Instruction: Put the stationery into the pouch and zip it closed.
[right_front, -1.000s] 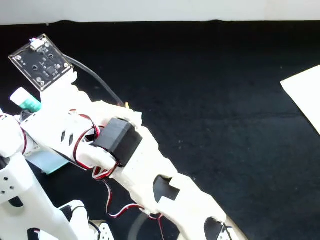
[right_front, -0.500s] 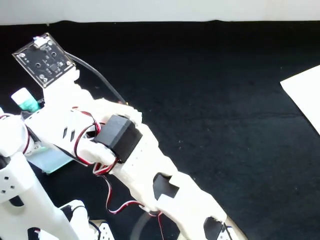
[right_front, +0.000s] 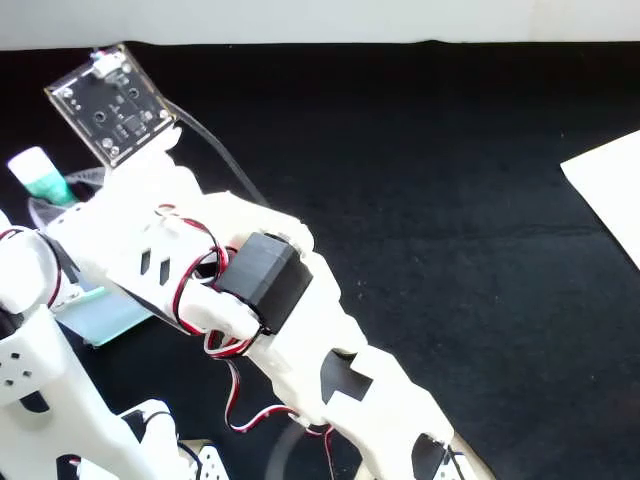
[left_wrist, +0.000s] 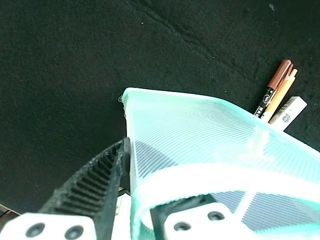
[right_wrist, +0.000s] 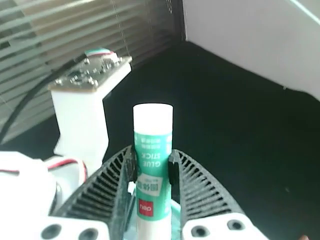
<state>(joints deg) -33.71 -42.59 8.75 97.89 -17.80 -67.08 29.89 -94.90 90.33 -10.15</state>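
Stationery is seen first as a white-capped, green-labelled plastic glue stick (right_wrist: 152, 165), which is clamped at mid-body between the ridged black fingers (right_wrist: 117, 185) of the right gripper (right_wrist: 151, 169) and is carried at the far left of the scene. A pale teal, translucent ribbed pouch (left_wrist: 200, 140) is pinched at its white-banded rim by the left gripper (left_wrist: 134, 172), which is closed on it. Beyond the pouch, a brown marker (left_wrist: 272, 90), an orange pen (left_wrist: 281, 94) and a white oblong block (left_wrist: 291, 111) are laid side by side on the black cloth (left_wrist: 60, 60), with one end of each hidden behind the pouch wall. In the high view a white arm (right_front: 300, 340) with a clear-cased circuit board (right_front: 112, 108) at its wrist is stretched from near right to far left, and most of the pouch is covered by it, a teal corner being left visible at the near left. A white sheet (right_front: 610, 190) is seen at the right edge, well apart. Compared with a second ago, the glue stick has been carried farther and to the left and the circuit board has been shifted right, while the pouch corner is found where it was. The glue stick's long axis is aligned with the fingers, its cap pointed away from the wrist; from above it is seen tilted, cap towards the far left.
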